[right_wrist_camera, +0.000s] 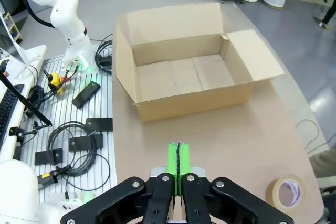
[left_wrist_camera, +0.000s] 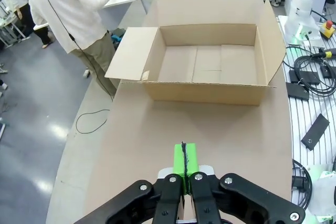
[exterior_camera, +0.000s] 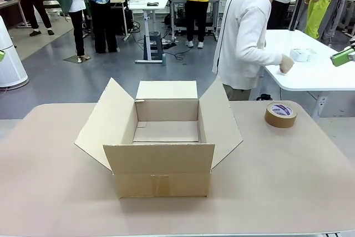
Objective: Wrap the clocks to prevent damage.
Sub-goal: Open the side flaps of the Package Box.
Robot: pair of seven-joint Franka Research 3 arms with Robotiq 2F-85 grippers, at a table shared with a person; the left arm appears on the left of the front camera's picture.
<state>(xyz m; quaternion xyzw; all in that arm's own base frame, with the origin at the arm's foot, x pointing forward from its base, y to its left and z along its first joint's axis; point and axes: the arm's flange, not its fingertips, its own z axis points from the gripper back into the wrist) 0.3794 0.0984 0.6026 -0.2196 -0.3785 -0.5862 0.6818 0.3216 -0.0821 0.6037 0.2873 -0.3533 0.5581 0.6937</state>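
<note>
box (exterior_camera: 158, 162): mid-table (exterior_camera: 288, 187), upright, four flaps splayed; inside bare; plain brown corrugated card
box handling: light; walls stiff, flaps floppy; probably slides; take a wall edge, not a flap
tape roll (exterior_camera: 280, 115): lies flat, well right of box; rigid; grip across the ring
clocks: judged fragile; hold casing, not face
left gripper (left_wrist_camera: 184, 157): pads pressed together, holding nothing
right gripper (right_wrist_camera: 178, 157): same, empty

Person (exterior_camera: 244, 37), legs behind table (exterior_camera: 288, 181)
</note>
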